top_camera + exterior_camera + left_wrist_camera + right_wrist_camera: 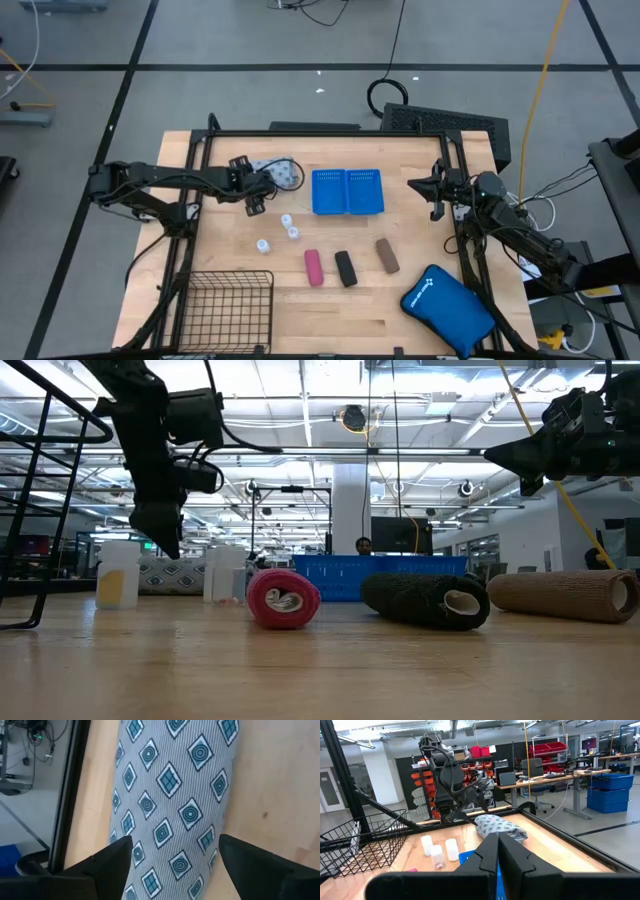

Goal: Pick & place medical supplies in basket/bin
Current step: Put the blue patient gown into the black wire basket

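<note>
The grey-blue patterned soft pack (283, 173) lies flat on the wood near the table's far edge, left of the blue two-compartment tray (348, 191). My left gripper (256, 200) hovers open over the pack's near-left end. In the left wrist view its fingers (112, 855) stand on either side of the pack (170, 780). Three white vials (288, 228) stand near the table's middle. The pink roll (314, 267), black roll (345, 268) and brown roll (387, 256) lie nearer. The black wire basket (228, 305) sits at the near left corner. My right gripper (432, 190) waits shut above the table, right of the tray.
A large bright-blue zip pouch (447, 308) lies at the near right corner. A black metal frame (330, 132) runs along the table's far edge and down both sides. Bare wood shows between the rolls and the near edge.
</note>
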Robot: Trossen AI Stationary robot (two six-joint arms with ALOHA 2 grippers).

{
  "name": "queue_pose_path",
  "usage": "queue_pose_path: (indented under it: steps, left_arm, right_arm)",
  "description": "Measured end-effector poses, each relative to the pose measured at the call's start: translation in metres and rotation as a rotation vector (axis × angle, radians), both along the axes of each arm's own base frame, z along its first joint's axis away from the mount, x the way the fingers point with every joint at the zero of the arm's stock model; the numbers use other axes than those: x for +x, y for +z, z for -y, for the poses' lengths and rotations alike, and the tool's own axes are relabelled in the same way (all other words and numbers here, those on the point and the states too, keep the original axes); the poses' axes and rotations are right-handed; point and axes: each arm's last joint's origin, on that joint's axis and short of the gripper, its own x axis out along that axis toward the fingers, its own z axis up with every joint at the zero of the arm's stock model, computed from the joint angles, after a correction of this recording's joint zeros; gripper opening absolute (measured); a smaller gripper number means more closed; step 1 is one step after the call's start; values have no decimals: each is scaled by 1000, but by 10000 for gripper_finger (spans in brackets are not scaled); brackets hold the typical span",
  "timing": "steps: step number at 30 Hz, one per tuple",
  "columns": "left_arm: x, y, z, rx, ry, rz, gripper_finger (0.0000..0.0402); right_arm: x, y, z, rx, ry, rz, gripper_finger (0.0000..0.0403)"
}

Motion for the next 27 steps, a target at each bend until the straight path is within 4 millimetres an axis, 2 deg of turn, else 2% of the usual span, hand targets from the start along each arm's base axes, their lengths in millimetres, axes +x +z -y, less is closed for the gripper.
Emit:
queue_pose_path:
  steps: [10, 15, 20, 27]
  left_arm:
    - [-1, -19, 3, -73, -78, 70, 309]
    - [-7, -31, 1, 3, -94, 54, 321]
    - [-7, -31, -3, 89, -104, 18, 328]
    - [-4, -30, -8, 54, -132, 66, 315]
  right_arm:
    - [0, 0, 0, 0, 0, 0, 4]
    - [0, 0, 0, -1, 0, 0, 4]
    - [0, 0, 0, 0, 0, 0, 4]
    - [0, 0, 0, 0, 0, 0, 4]
